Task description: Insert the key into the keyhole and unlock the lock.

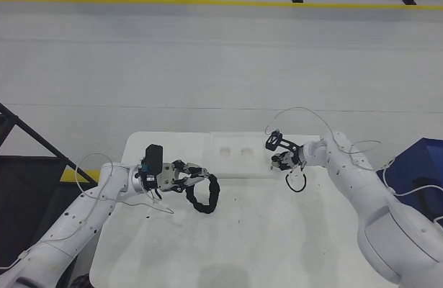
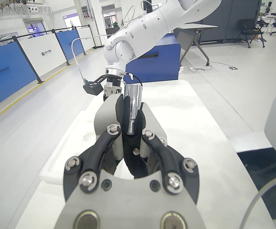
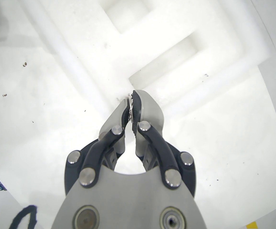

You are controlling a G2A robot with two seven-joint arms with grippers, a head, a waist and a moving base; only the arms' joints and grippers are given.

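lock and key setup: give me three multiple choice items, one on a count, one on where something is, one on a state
1. How many recesses does the white foam tray have?
A. one
B. three
C. four

2. Where is the lock?
A. in a tray recess
B. in the right jaws
C. in the left jaws

3. What state are the right jaws in?
A. shut on the key
B. wide open
C. shut on the lock's cable

Answers:
1 B: the top view shows two square recesses side by side, and the right wrist view shows a long narrow one too.
2 C: the left wrist view shows its chrome body and black cable clamped between the left jaws.
3 A: the right wrist view shows a thin metal key pinched between them.
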